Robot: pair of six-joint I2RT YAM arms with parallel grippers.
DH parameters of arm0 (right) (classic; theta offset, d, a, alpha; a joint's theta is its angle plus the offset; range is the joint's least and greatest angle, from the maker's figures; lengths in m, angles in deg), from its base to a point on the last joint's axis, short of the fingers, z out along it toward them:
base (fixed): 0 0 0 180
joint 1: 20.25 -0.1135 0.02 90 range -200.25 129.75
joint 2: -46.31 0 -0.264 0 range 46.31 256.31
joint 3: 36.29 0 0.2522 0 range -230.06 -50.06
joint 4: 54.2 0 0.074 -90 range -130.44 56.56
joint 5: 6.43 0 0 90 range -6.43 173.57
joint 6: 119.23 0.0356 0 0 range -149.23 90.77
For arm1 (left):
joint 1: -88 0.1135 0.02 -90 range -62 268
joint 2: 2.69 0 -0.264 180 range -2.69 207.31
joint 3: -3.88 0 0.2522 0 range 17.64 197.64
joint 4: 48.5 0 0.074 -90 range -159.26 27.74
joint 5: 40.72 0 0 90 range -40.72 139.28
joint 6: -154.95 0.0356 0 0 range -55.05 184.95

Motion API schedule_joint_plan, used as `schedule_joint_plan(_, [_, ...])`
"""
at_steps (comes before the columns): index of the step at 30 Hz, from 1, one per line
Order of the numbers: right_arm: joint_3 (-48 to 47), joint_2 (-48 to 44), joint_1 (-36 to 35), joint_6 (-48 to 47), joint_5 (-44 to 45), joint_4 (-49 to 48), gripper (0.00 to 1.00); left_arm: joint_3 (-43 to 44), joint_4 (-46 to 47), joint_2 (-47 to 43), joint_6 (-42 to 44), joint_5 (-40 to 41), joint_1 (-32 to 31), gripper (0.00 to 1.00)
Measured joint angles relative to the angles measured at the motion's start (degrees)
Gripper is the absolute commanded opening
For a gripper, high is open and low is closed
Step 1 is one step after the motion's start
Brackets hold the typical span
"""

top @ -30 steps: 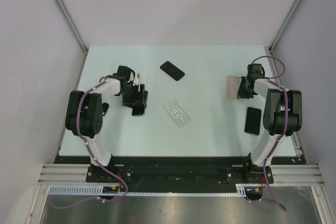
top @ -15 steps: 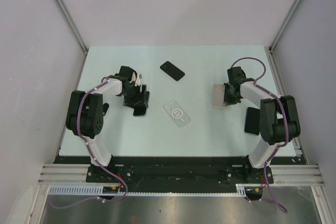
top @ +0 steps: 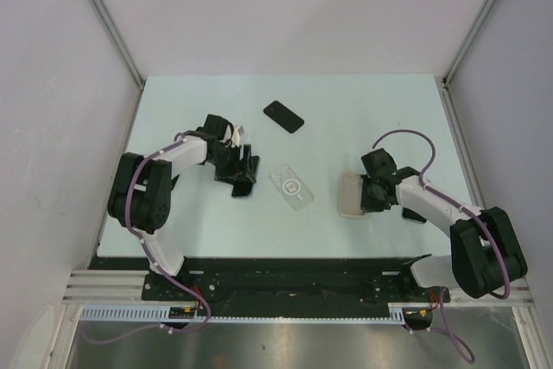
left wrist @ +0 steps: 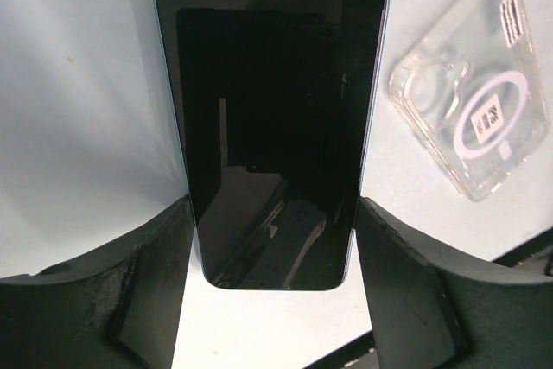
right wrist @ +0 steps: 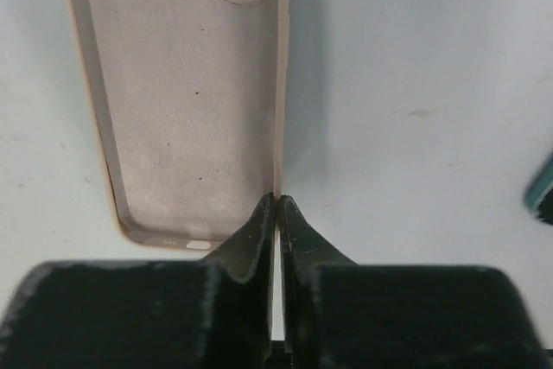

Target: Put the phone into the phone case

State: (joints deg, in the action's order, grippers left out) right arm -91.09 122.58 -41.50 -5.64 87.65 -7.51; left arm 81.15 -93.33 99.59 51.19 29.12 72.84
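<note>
While I watch both wrist feeds, my left fingers point(left wrist: 160, 265) are clamped on the long edges of the blue-rimmed phone point(left wrist: 272, 110), its screen facing the wrist camera. It sits at about 9 o'clock from the clear case point(top: 291, 187), which lies mid-worktop point(top: 346, 110). My right fingers point(right wrist: 257, 235) pinch one side wall of the beige case point(right wrist: 173, 101), open side up, at 3 o'clock from the clear one. A black phone point(top: 283, 116) lies at 12 o'clock.

Crops the case point(right wrist: 173, 84) at the right wrist view's top; shows only a sliver of a stray phone point(right wrist: 544, 196) at right.
</note>
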Motion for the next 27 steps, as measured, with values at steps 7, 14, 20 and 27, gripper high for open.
schedule_joint_plan(7, [0.57,-1.75,-3.17,4.83,0.07,0.74,0.55,-7.37,3.82,-4.94,-3.48,-4.59,-0.07,0.64])
schedule_joint_plan(14, [0.17,-10.16,-4.52,11.43,-3.13,-3.41,0.59,-12.72,7.80,-8.26,-7.04,-8.57,-0.07,0.64])
schedule_joint_plan(20, [-0.07,-8.85,-11.76,22.82,-5.11,-17.64,0.57,-16.35,11.06,-10.36,-9.79,-11.15,-0.07,0.63])
schedule_joint_plan(27, [-5.27,6.08,-18.82,33.70,-6.23,-31.41,0.54,-18.43,13.79,-10.84,-12.24,-14.12,-0.07,0.63])
